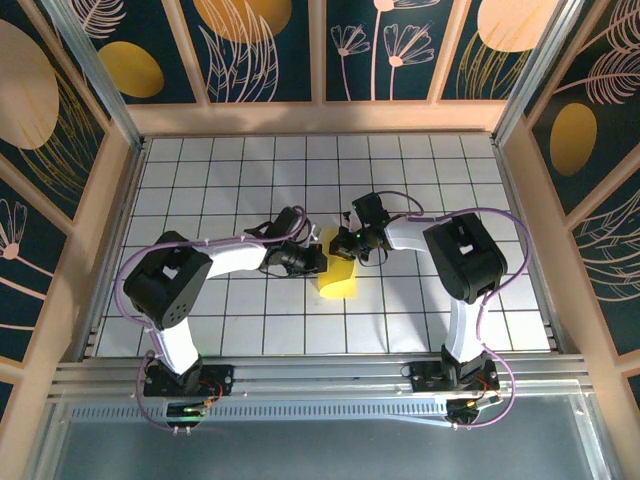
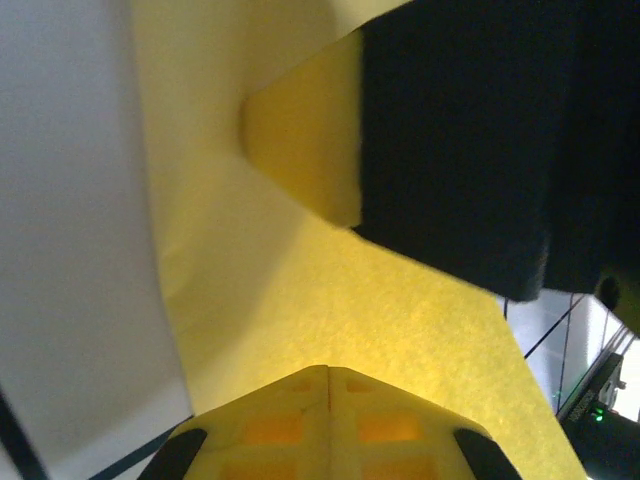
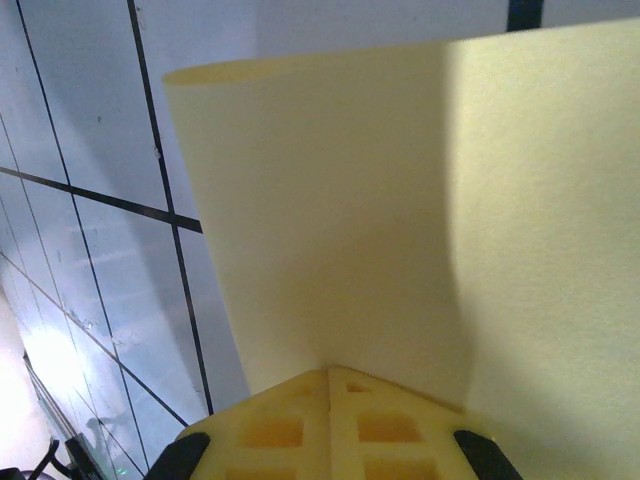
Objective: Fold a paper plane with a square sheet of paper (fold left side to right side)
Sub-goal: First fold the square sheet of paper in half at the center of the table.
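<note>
Near the middle of the gridded worktop (image 1: 200, 180), your two arms meet tip to tip, and the paper (image 1: 340, 282) sits between them as a small yellow curl, partly lifted off the tiles. From above, your left fingers (image 1: 318, 262) reach in from the left and touch the paper's left edge. Your right fingers (image 1: 345, 250) come in from the right, just behind and above the left ones, at the paper's far end. The two are very near each other. On your left wrist camera the left fingers (image 2: 327, 400) are pressed together with only a thin seam between them. The paper (image 2: 300, 290) runs out from that seam and climbs away up the view, so they are clamped on it. A black block (image 2: 470, 150) covers the paper's upper right there and ends in a yellow fingertip; it is the gripper of the other arm. Grey worktop (image 2: 60, 200) shows along the left side. On your right wrist camera the right fingers (image 3: 328, 400) are likewise closed tight on the paper (image 3: 400, 220). It rises from them as a smooth, bowed sheet with its top edge free. White worktop (image 3: 90, 120) with dark grid lines lies beyond on the left.
</note>
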Motion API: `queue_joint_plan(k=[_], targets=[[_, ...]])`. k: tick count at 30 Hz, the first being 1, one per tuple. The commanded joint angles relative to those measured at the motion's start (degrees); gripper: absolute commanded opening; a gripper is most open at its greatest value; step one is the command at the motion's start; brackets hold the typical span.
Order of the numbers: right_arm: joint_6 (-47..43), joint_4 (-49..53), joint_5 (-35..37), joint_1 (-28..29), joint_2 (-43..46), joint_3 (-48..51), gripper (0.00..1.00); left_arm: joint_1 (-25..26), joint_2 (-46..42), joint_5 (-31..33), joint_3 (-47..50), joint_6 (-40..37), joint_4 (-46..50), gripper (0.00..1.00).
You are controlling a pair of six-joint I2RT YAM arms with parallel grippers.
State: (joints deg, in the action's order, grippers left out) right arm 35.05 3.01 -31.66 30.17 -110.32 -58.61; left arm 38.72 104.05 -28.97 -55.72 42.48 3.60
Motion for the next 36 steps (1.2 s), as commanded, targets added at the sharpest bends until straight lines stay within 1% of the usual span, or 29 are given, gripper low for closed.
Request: queue_joint_plan(k=[1, 7, 9, 15, 23, 36], targets=[[-0.77, 5.12, 4.85, 0.06, -1.74, 1.32, 0.0, 0.48, 2.37, -2.61, -1.27, -0.03, 0.36, 0.0], [-0.95, 5.42, 5.07, 0.24, -2.01, 1.22, 0.0, 0.55, 3.58, -4.09, -0.35, -0.79, 0.36, 0.0], [-1.03, 5.7, 5.2, 0.24, -2.09, 1.14, 0.0, 0.69, 3.61, -4.37, 1.4, -1.16, 0.84, 0.0], [-1.22, 6.66, 5.76, 0.32, -2.28, 1.03, 0.0, 1.01, 2.13, -3.92, 4.67, -2.94, 3.53, 0.0], [-1.12, 6.93, 5.96, 0.32, -2.2, 1.06, 0.0, 1.44, -0.32, -3.57, 6.54, -5.69, 8.63, 0.0], [-1.47, 7.23, 5.91, 0.32, -2.28, 1.11, 0.0, 2.3, -4.33, -3.84, 10.37, -7.89, 12.6, 0.0]])
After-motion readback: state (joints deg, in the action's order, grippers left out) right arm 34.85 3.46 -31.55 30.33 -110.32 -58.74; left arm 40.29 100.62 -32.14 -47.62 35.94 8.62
